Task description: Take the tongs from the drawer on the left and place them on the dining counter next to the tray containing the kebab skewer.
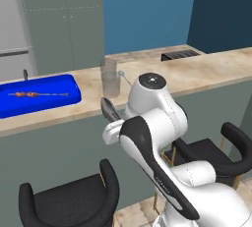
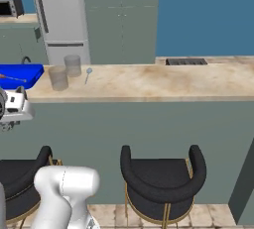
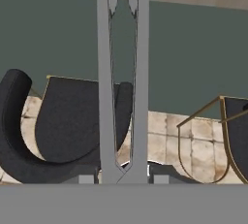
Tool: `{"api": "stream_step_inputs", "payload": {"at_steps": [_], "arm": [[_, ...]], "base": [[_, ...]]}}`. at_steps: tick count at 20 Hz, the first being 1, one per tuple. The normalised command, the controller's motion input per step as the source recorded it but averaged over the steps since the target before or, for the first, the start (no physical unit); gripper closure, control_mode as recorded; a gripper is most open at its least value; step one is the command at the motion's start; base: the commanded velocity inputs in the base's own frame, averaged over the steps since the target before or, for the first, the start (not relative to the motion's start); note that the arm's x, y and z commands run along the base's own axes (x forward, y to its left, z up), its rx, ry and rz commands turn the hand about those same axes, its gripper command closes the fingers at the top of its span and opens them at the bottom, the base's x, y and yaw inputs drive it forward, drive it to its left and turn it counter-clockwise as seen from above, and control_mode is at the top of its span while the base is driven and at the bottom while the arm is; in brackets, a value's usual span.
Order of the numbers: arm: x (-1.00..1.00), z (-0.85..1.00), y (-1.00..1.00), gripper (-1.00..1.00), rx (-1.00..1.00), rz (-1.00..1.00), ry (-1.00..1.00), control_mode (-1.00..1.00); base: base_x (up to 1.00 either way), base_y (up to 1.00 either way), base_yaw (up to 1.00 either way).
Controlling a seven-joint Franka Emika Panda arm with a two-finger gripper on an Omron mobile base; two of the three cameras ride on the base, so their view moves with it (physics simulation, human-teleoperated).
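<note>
My gripper (image 3: 123, 177) is shut on the slim grey tongs (image 3: 122, 72), whose two arms run up the hand view toward the dining counter's edge. From the left base, the tongs (image 1: 109, 109) stick up out of the gripper (image 1: 117, 124), in front of the dining counter's front edge, their upper end overlapping the counter top (image 1: 197, 73). The blue tray (image 1: 34, 96) with the kebab skewer (image 1: 34, 94) lies on the counter, left of the gripper. The right base view has the tray (image 2: 22, 72) at the far left, the hand below it. The drawer is out of view.
A glass (image 1: 110, 77) and a spoon (image 1: 121, 74) stand on the counter right of the tray; two glasses (image 2: 58, 78) (image 2: 72, 65) appear from the right. Black bar stools (image 1: 69, 196) (image 1: 216, 152) sit below the counter, one stool (image 3: 63, 121) under the hand.
</note>
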Motion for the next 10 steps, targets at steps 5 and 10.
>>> {"api": "stream_step_inputs", "payload": {"at_steps": [5,10], "arm": [[0.0,0.0,0.0,1.0,0.0,0.0,0.0,1.0],[0.03,0.18,0.13,1.0,0.0,0.0,0.0,-1.0]], "base": [[0.43,0.01,0.0],[0.0,0.08,0.0]]}}
